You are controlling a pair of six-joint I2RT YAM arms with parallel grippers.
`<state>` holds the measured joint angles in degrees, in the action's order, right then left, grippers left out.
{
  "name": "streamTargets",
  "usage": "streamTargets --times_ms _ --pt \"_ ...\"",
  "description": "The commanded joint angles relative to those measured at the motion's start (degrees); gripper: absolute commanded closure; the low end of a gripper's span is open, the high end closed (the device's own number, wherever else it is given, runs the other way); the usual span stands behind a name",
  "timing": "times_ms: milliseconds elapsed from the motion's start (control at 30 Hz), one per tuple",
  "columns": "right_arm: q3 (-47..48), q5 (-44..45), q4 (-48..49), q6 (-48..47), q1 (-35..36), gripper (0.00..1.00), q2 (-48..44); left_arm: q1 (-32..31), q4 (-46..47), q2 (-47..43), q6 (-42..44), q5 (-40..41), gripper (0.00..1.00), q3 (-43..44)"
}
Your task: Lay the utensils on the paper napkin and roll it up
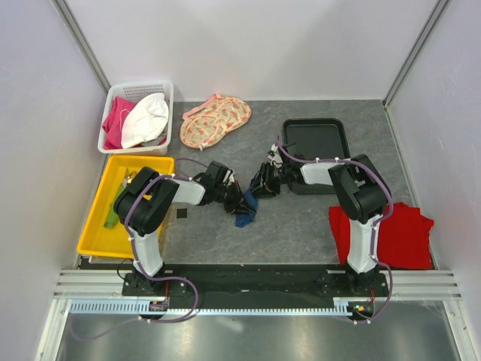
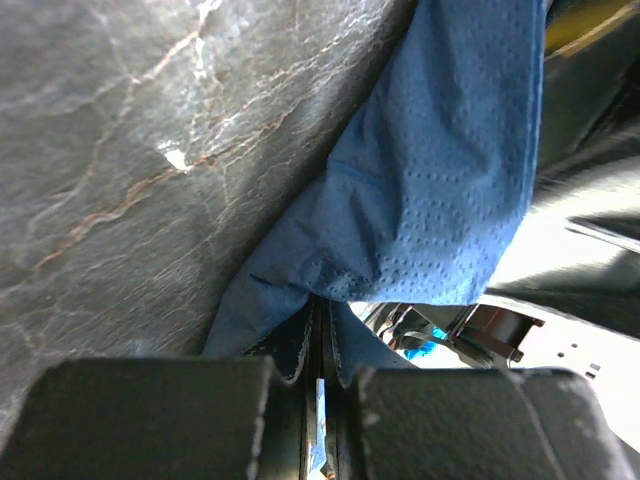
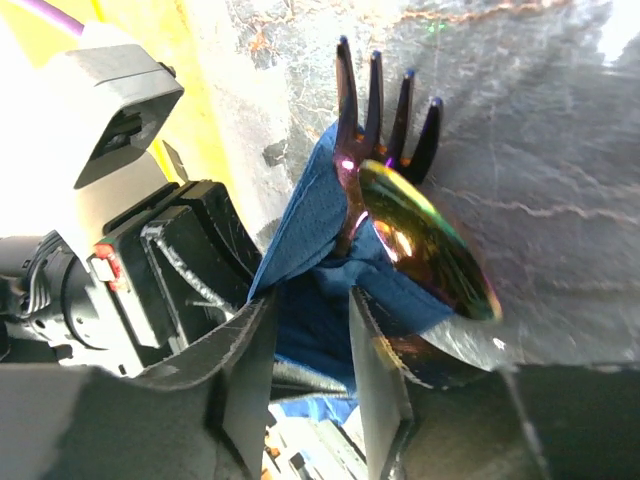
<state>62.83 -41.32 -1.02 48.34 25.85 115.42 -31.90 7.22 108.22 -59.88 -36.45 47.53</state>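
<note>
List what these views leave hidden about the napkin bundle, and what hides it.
1. Right wrist: fork and spoon handles, and any further pieces, wrapped inside the paper napkin.
2. Top external: both heads too small to make out.
3. Left wrist: napkin runs off the top edge; left fingers cover its pinched end.

We recorded a grey, veined stone-look tabletop (image 1: 301,226), enclosed by plain pale walls (image 1: 248,45) with slanting metal corner posts (image 1: 81,41), an aluminium rail (image 1: 90,284) along its near edge, evenly lit.
</note>
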Motion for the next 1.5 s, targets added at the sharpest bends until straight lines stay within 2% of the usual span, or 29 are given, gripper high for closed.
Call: streamTargets --times_ms 0,167,200,300,400,1033,1167,1467 --pt "2.12 1.6 -6.19 -4.13 -1.32 0.56 -2.65 -0.27 -5.64 2.69 3.71 5.42 0.98 -1.12" --pt "2.47 -0.69 -6.72 -4.39 -1.94 0.54 -3.79 -0.36 -5.82 2.96 4.15 5.33 0.98 -0.77" --pt "2.56 -1.04 -6.63 -4.65 -2.03 0.43 -4.66 -0.44 -5.82 2.96 4.42 5.33 0.98 -0.68" --pt "2.48 -1.92 -6.19 -5.01 -2.03 0.31 -5.99 -0.53 -6.17 2.96 4.59 5.51 0.98 -0.51" --pt "1.52 -4.29 -4.35 -4.04 -1.94 0.3 -6.08 -0.44 -6.61 3.04 5.03 5.86 0.98 -0.07" --pt "3.18 0.54 -2.94 -5.36 0.61 0.37 -0.54 -1.32 -8.26 2.43 8.72 6.39 0.98 1.69" --pt "2.57 0.98 -2.5 -4.48 0.79 0.45 0.68 -1.5 -8.45 1.91 10.57 6.39 0.98 2.74" --pt "0.37 3.09 -1.89 -2.55 0.7 0.53 1.83 -3.52 -7.49 -2.84 10.75 5.07 0.98 4.59"
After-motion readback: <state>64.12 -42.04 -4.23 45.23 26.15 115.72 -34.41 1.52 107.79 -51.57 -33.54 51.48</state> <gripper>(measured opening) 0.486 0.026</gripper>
